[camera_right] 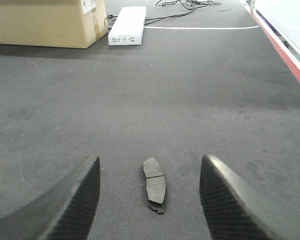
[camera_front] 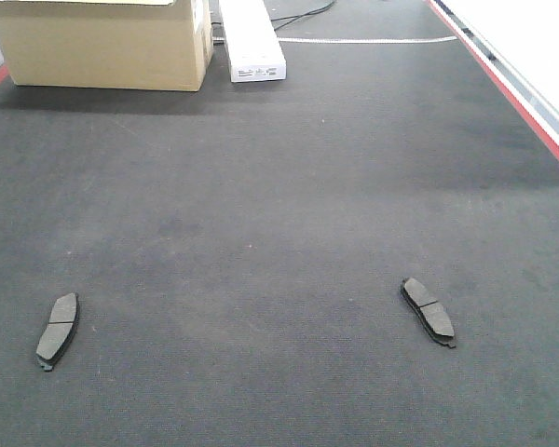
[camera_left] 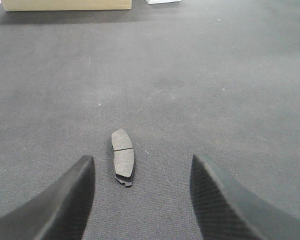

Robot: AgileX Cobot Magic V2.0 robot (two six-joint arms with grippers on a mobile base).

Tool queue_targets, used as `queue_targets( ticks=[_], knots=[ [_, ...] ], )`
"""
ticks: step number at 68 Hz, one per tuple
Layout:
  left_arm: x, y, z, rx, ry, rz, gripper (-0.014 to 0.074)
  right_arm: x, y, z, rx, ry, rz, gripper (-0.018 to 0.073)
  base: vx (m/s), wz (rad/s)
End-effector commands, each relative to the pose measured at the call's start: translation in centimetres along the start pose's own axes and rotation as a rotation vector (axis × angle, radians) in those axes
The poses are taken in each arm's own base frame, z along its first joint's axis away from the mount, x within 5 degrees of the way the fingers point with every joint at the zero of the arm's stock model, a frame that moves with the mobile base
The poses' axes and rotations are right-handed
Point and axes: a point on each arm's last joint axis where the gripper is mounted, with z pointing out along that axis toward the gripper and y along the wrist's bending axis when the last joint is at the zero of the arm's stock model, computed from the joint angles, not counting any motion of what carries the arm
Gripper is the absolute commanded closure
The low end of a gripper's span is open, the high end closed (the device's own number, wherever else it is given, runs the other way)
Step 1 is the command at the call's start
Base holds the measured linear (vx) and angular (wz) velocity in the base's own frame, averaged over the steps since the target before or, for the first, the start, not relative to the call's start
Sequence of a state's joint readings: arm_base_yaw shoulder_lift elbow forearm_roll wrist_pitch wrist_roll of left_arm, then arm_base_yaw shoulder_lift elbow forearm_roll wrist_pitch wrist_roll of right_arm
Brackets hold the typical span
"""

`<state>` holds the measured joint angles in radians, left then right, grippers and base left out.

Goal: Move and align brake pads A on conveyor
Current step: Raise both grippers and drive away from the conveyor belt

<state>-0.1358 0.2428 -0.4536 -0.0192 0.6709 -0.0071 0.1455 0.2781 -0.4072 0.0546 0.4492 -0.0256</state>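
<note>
Two brake pads on the conveyor [camera_front: 279, 205], both lying flat near the front edge and well apart. The left brake pad [camera_front: 57, 331] sits at the left side, its far end leaning slightly right. The right brake pad [camera_front: 429, 311] sits at the right side, its far end leaning left. Each has a groove across the middle. Each shows a darker layer at its near end, possibly a second pad underneath, cannot tell.

The left gripper [camera_left: 142, 160] has its jaws spread wide and holds nothing. In its wrist view the left brake pad [camera_left: 123, 157] lies on the belt between the two fingers [camera_left: 60, 200], nearer the left one, not touching either.

The right gripper [camera_right: 151, 159] is also spread wide and holding nothing, with the right brake pad [camera_right: 155, 185] roughly centred between its fingers [camera_right: 230, 205], touching neither.

At the far end of the belt are a cardboard box [camera_front: 102, 42], a white box [camera_front: 252, 37] beside it, and cables [camera_right: 185, 5] behind. A red edge strip [camera_front: 531, 121] runs along the right side.
</note>
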Motion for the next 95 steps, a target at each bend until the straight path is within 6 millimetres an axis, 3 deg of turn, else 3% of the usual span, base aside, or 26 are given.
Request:
queue_targets(
  ticks=[1, 38, 95],
  knots=[
    [-1.32, -0.1, -0.31, 0.012, -0.081, -0.009, 0.0182, -1.45, -0.03, -0.25, 0.007, -0.087, -0.008, 0.0127, 0.0, 0.0],
    [-1.32, -0.1, -0.31, 0.012, -0.081, -0.009, 0.0182, -1.46, -0.04, -0.25, 0.008, -0.088, -0.009, 0.0127, -0.07, -0.01],
    [-1.34, -0.09, -0.34, 0.009, -0.085, -0.01, 0.0182, -1.46, -0.04, -0.25, 0.008, -0.088, -0.009, 0.0127, -0.38, 0.01]
  ],
)
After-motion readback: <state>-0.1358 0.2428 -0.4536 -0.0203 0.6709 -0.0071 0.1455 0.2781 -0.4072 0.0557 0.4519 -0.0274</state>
